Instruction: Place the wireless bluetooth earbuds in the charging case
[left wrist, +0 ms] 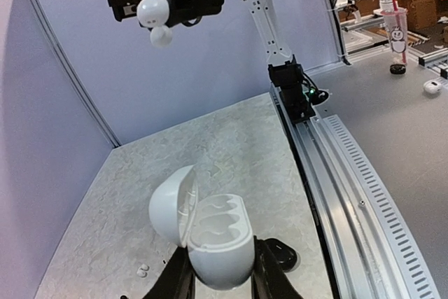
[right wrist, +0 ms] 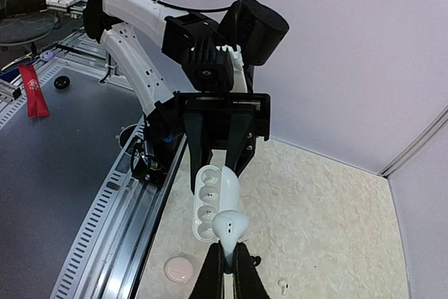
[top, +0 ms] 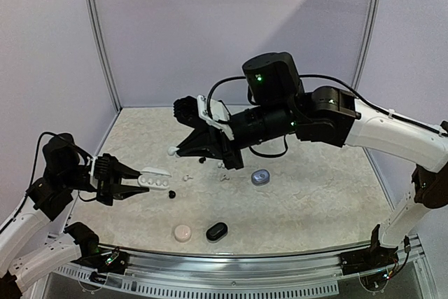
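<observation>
My left gripper (top: 137,183) is shut on an open white charging case (top: 155,181) and holds it above the table at the left. In the left wrist view the case (left wrist: 218,237) sits between the fingers, lid hinged open to the left, all four wells empty. My right gripper (top: 179,150) is shut on a white earbud (top: 172,150), held in the air just right of and above the case. In the right wrist view the earbud (right wrist: 230,227) hangs at the fingertips, in front of the case (right wrist: 212,197). The left wrist view shows that earbud (left wrist: 153,12) overhead.
On the table lie a black earbud (top: 171,194), small white buds (top: 222,178), a blue-grey case (top: 260,178), a pink round case (top: 183,232) and a black case (top: 216,231). White walls enclose three sides. A metal rail (top: 231,274) runs along the near edge.
</observation>
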You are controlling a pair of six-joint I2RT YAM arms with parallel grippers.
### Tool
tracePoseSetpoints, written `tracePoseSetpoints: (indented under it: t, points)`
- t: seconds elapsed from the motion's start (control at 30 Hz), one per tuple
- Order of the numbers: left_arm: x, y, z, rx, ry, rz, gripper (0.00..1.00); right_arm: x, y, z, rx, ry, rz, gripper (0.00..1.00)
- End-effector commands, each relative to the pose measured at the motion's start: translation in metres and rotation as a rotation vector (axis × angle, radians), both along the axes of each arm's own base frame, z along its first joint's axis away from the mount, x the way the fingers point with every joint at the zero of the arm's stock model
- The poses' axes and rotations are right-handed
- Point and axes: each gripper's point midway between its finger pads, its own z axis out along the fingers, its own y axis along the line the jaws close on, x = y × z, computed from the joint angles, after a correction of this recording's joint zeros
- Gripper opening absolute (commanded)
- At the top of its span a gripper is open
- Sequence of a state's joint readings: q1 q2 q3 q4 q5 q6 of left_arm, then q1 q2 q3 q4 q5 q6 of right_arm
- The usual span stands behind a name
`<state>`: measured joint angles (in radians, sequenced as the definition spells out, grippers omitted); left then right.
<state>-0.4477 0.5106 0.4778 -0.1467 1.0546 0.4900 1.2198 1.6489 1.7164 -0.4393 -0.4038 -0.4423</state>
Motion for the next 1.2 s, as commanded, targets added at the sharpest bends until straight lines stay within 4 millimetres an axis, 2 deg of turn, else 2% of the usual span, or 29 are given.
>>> tracePoseSetpoints:
  t: [0.0,0.2,0.47,0.87,1.17]
  points:
    - [-0.001,-0.001,0.012,-0.015,-0.031,0.006,0.00,-0.014,0.006,-0.010,-0.034,-0.032,0.063,0.00]
    - [0.006,-0.002,0.016,-0.043,0.012,0.043,0.00,-0.022,0.015,-0.025,-0.067,-0.060,0.096,0.00]
    - [0.006,-0.003,0.018,-0.057,0.046,0.049,0.00,-0.021,0.028,-0.038,-0.074,-0.091,0.121,0.00]
    - [0.009,-0.004,0.020,-0.066,0.043,0.069,0.00,-0.003,0.044,-0.058,-0.118,-0.106,0.053,0.00]
    - [0.008,-0.003,0.017,-0.062,0.036,0.073,0.00,0.008,0.047,-0.062,-0.128,-0.085,-0.013,0.00]
